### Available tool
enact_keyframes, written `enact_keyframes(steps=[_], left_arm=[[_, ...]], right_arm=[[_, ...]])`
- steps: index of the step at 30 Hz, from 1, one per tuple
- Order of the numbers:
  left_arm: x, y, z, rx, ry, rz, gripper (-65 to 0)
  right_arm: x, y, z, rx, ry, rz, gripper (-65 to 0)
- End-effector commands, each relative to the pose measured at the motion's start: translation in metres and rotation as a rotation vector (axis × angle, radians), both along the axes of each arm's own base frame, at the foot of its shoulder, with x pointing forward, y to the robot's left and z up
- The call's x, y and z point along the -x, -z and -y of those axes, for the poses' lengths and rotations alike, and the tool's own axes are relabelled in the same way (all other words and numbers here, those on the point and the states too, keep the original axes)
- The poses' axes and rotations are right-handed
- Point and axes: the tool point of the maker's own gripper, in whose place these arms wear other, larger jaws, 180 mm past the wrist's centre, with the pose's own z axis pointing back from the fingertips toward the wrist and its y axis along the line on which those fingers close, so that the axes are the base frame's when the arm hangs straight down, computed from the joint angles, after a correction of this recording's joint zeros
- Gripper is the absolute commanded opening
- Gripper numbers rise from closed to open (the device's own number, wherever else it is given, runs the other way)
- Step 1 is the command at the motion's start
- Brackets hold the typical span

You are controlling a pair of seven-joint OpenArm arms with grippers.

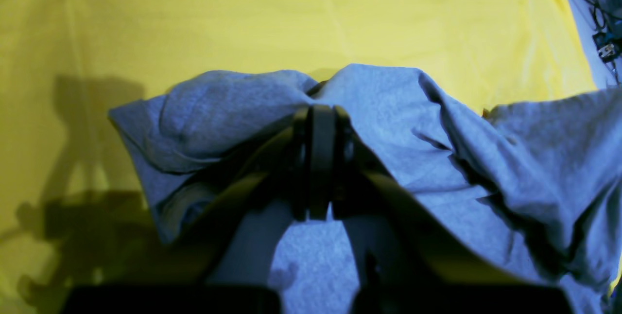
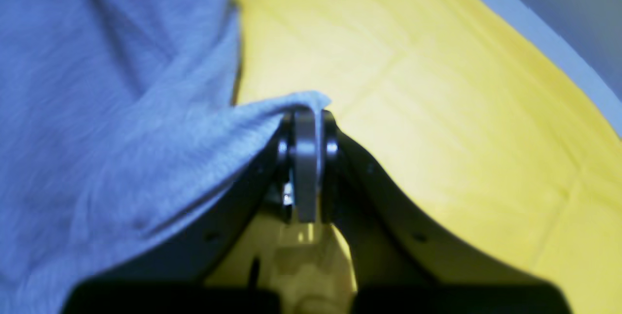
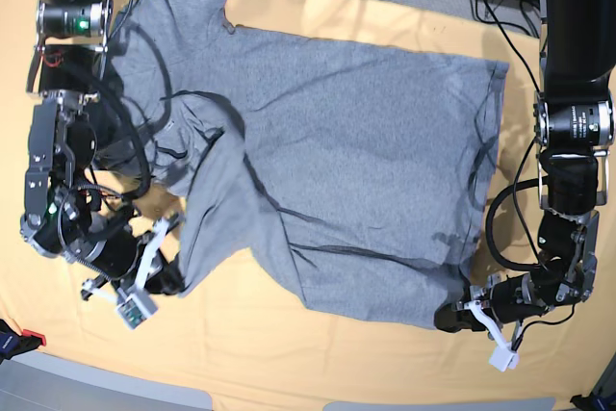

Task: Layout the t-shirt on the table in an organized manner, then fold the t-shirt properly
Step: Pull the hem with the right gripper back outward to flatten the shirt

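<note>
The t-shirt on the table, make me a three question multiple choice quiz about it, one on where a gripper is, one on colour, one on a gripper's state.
1. Where does the right gripper meet the t-shirt?
A. At an edge near the table's front
B. In the middle of the chest
C. Nowhere near it

2. What colour is the shirt side facing up?
A. Red
B. Plain grey
C. White with stripes

3. How is the left gripper?
A. Wide open above bare table
B. Out of every view
C. Shut on the t-shirt

Answers: 1 A, the base view shows it at the shirt's front edge; 2 B, only grey cloth shows, no lettering; 3 C, the left wrist view shows the jaws pressed together with grey cloth bunched around the tips.
</note>
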Motion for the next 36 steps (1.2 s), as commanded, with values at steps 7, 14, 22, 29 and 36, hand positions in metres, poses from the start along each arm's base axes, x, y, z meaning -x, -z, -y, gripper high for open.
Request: enact_keyframes(steps=[7, 14, 22, 29, 36], left_arm=[[-0.013, -0.036, -0.002, 0.029, -0.008, 0.087, -65.0], [-0.014, -0.036, -0.002, 0.029, -0.008, 0.087, -65.0], [-0.014, -0.036, -0.002, 0.029, -0.009, 0.088, -65.0], [-0.014, -0.036, -0.002, 0.029, -0.008, 0.088, -65.0], [-0.013, -0.037, -0.008, 0.023, -0.017, 0.090, -65.0]], right_arm=[[-0.047, -0.007, 0.043, -0.010, 0.180, -0.018, -65.0], [-0.078, -0.003, 0.061, -0.063, 0.227, -0.101, -65.0], [-0.108, -0.042, 0.072, -0.081, 0.261, -0.054, -65.0], [-0.128, -0.088, 0.087, -0.030, 0.350, 0.040, -65.0], [-0.131, -0.095, 0.079, -0.005, 0.330, 0.054, -65.0]])
